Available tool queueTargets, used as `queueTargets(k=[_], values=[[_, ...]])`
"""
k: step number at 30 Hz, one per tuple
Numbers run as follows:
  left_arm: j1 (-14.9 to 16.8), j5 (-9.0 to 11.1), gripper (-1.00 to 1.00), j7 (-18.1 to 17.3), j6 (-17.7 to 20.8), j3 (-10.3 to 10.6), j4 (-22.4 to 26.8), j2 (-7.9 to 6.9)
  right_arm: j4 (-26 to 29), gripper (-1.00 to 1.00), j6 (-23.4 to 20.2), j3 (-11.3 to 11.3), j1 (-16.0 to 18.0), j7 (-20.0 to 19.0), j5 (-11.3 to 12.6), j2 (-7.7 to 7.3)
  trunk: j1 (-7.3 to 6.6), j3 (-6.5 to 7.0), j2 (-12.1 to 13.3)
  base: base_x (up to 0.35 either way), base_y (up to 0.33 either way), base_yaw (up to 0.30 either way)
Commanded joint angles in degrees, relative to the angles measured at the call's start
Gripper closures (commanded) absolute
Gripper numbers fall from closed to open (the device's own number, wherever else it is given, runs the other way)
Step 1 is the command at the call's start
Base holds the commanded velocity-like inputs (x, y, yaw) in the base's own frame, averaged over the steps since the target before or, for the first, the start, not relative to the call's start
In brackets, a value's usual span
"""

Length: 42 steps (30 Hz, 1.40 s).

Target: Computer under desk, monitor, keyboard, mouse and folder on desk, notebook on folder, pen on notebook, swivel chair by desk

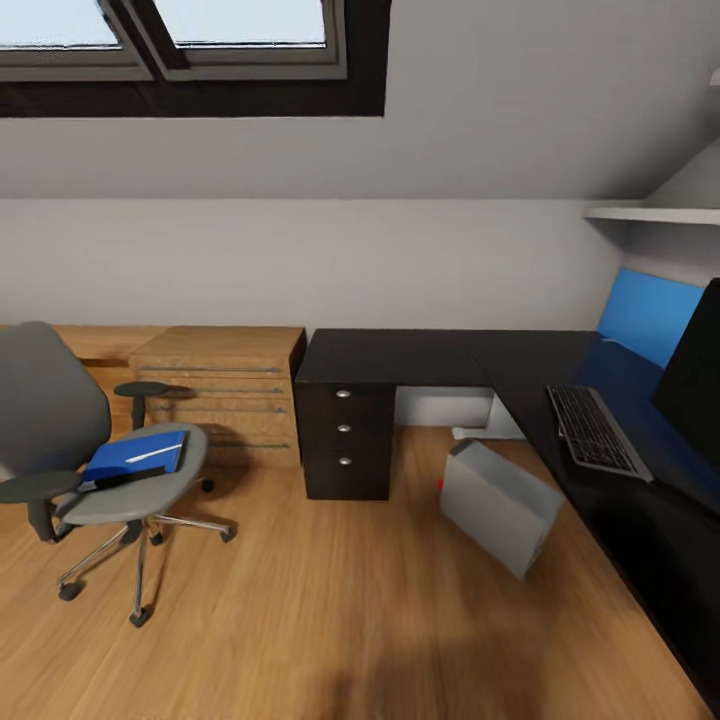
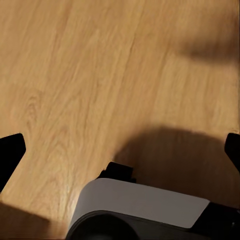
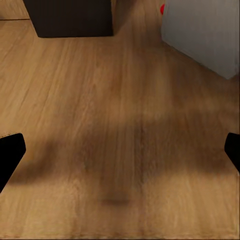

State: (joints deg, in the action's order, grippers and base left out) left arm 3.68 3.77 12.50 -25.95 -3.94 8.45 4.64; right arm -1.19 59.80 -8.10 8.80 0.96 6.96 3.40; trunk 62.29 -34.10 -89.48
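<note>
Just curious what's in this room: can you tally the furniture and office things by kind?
Swivel chair: 1
Desk: 1
Light wooden cabinet: 1
Computer: 1
Keyboard: 1
Monitor: 1
Blue folder, lying on the chair seat: 1
Total: 7

At three o'clock in the head view the monitor point(image 1: 695, 385) is cut by the frame edge, its stand hidden. The desk point(image 1: 640, 500) runs off at four o'clock. A thin pale streak on the folder point(image 1: 135, 456) is too small to identify.
</note>
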Motion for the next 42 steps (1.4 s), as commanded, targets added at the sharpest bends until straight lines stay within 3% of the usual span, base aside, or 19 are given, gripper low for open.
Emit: queueTargets(k=[1,10,25,42], values=[[0.02,0.19,-1.0,-0.2,-0.24,-0.36,-0.01,0.03,-0.11,-1.0,0.2,-0.51,0.07,0.1,0.48,0.03,-0.27,0.13,0.38,-0.336,0.0,-0.294],[0.02,0.19,-1.0,-0.2,-0.19,-0.36,-0.01,0.07,-0.13,-1.0,0.2,-0.51,0.07,0.09,0.47,0.07,-2.24,1.75,3.99,-0.336,0.0,-0.279],[0.02,0.19,-1.0,-0.2,-0.16,-0.36,-0.01,0.11,-0.13,-1.0,-0.3,-0.69,0.07,0.09,0.51,0.19,-5.54,4.44,10.01,-0.339,-0.074,-0.059],[0.02,0.19,-1.0,-0.43,-0.16,-0.28,-0.18,-0.06,-0.13,-1.0,-0.36,-0.69,0.07,0.08,0.54,0.18,-5.54,4.44,10.01,-0.079,-0.067,-0.225]])
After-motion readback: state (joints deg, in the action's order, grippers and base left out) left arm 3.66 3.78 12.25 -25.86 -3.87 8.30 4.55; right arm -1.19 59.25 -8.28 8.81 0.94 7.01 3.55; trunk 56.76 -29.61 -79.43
